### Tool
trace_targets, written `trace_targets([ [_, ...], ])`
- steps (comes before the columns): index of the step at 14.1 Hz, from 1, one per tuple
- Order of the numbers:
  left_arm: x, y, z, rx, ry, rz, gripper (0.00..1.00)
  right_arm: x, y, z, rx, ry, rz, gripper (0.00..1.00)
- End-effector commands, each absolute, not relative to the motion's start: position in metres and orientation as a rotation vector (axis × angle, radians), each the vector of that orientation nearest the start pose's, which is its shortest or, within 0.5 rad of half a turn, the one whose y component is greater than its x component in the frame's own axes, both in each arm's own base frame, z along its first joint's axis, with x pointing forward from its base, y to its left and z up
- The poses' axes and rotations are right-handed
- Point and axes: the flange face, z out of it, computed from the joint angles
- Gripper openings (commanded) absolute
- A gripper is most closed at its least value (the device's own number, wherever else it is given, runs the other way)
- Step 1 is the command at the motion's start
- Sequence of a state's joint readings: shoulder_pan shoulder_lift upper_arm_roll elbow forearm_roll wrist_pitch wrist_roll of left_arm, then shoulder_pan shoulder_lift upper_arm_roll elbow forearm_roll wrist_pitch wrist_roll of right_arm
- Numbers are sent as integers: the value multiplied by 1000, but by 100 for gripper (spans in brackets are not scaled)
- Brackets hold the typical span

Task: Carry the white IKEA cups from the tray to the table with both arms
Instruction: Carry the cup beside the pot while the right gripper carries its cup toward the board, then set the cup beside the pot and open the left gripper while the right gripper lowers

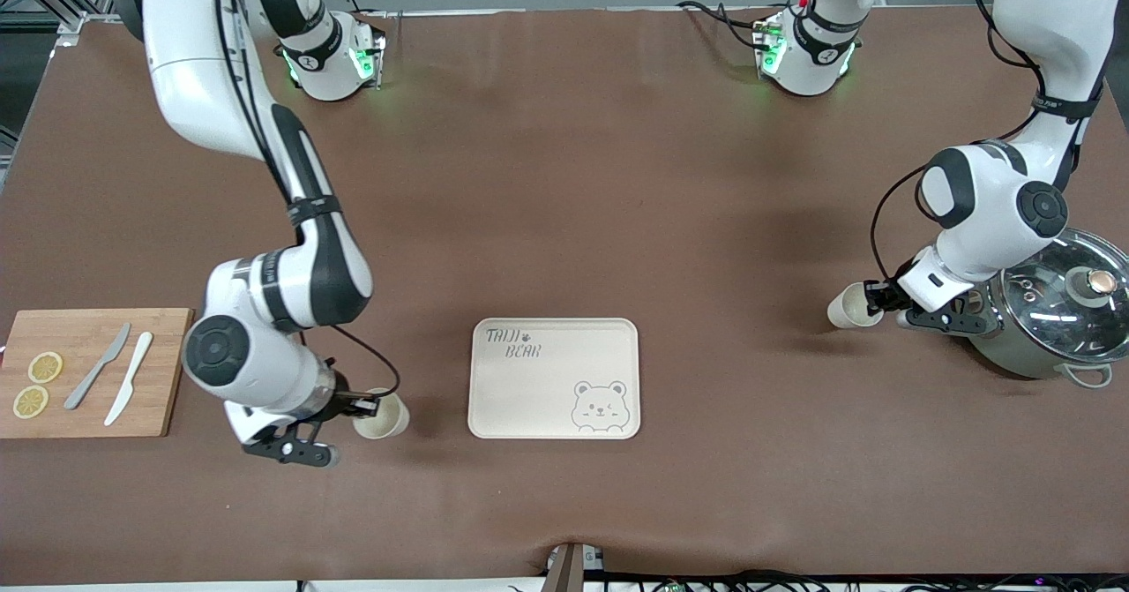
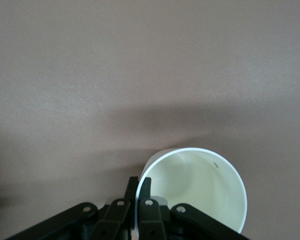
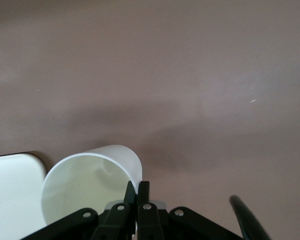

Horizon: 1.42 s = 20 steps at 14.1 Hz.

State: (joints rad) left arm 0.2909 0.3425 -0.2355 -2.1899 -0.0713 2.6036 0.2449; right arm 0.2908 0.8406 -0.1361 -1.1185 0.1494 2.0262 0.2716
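Two white IKEA cups show. My right gripper (image 1: 360, 407) is shut on the rim wall of one cup (image 1: 382, 416), one finger inside and one outside, holding it tilted low over the table beside the bear-print tray (image 1: 554, 378). The right wrist view shows this gripper (image 3: 138, 187), its cup (image 3: 85, 187) and a tray corner (image 3: 12, 192). My left gripper (image 1: 880, 297) is shut on the rim wall of the other cup (image 1: 848, 307), tilted low over the table beside the pot. The left wrist view shows this gripper (image 2: 139, 183) and its cup (image 2: 197, 192).
A wooden cutting board (image 1: 168, 371) with two lemon slices (image 1: 45, 367), a grey knife (image 1: 98, 365) and a white knife (image 1: 130, 377) lies at the right arm's end. A steel pot with a glass lid (image 1: 1058, 314) stands at the left arm's end, under the left wrist.
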Motion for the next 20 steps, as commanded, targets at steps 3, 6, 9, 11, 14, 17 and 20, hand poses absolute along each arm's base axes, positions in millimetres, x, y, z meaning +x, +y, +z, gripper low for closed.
trace_targets([
  [3,564,32,231,-3235,195,-220,0,765,79,342,-3085,-10,-122,0],
  [6,566,30,228,-3234,195,-243,0,767,34,338,-3092,-100,-118,0],
  [9,569,25,227,-3236,202,-245,29,765,-2,325,-3095,-152,-99,0],
  [11,570,11,226,-3243,215,-242,100,764,-20,322,-3096,-173,-94,0],
  [14,572,11,227,-3249,158,-247,100,760,-42,309,-3098,-198,-84,0],
  [17,578,11,246,-3238,164,-287,100,753,-65,290,-3097,-202,-51,0],
  [20,584,11,263,-3245,175,-237,100,747,-69,275,-3091,-188,-7,0],
])
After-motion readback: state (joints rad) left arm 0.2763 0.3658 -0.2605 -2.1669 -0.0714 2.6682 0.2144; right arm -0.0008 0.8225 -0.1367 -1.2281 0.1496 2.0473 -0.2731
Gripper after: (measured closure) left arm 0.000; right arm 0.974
